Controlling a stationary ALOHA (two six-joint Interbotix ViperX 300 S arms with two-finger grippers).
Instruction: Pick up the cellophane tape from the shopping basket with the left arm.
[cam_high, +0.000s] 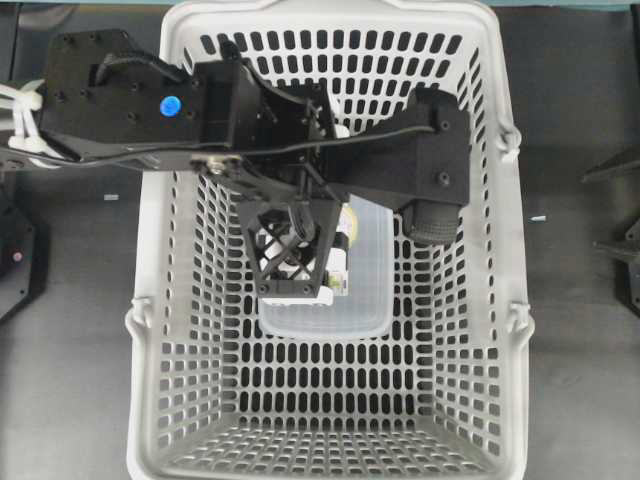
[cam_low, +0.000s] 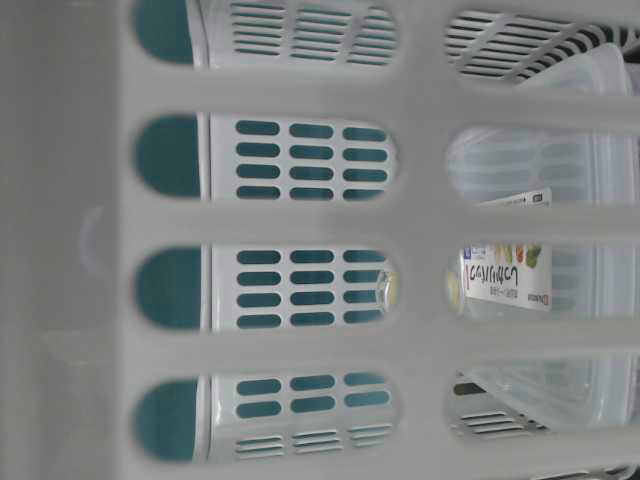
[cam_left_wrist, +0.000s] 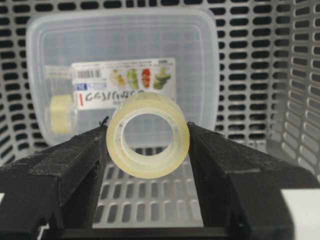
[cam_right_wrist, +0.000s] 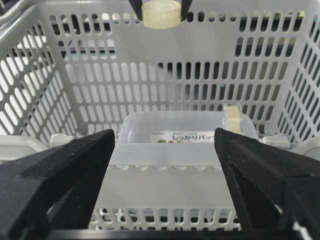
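Blurred shopping basket (cam_low: 100, 250) wall close up, labelled clear container (cam_low: 560, 280) behind slots

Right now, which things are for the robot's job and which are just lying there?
For the job:
- cellophane tape, held in the left hand
- shopping basket

Just there:
- clear food container
- second tape roll by it
- right hand, open, holding nothing
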